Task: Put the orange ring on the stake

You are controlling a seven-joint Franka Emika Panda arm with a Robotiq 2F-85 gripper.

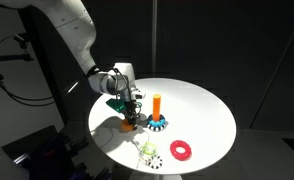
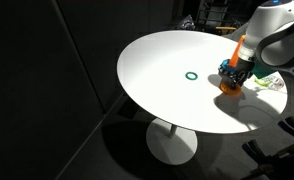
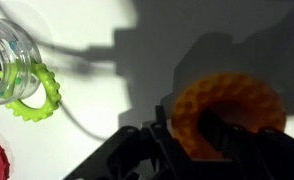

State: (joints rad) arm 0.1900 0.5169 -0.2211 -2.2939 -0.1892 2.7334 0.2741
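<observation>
Wrist view shows the gripper (image 3: 182, 132) closing on the orange ring (image 3: 230, 112). One dark finger (image 3: 213, 132) sits in the ring's hole and the other is outside its rim, so the jaws are still closing on the ring's wall. The ring is a chunky donut with a knobbly, pimpled skin, probably soft plastic. In an exterior view it sits low at the white round table (image 1: 202, 108), just left of the stake (image 1: 157, 104). Whether it has lifted off the tabletop I cannot tell.

The stake is a smooth orange peg standing upright on a light blue toothed base. I judge the step to be the pick-up. The next move calls for raising the ring above the peg's tip, centring its hole over the peg, then lowering it.

A lime-green toothed ring (image 3: 34, 97) lies to the left, and a red ring (image 1: 180, 150) lies nearer the table's near edge.
</observation>
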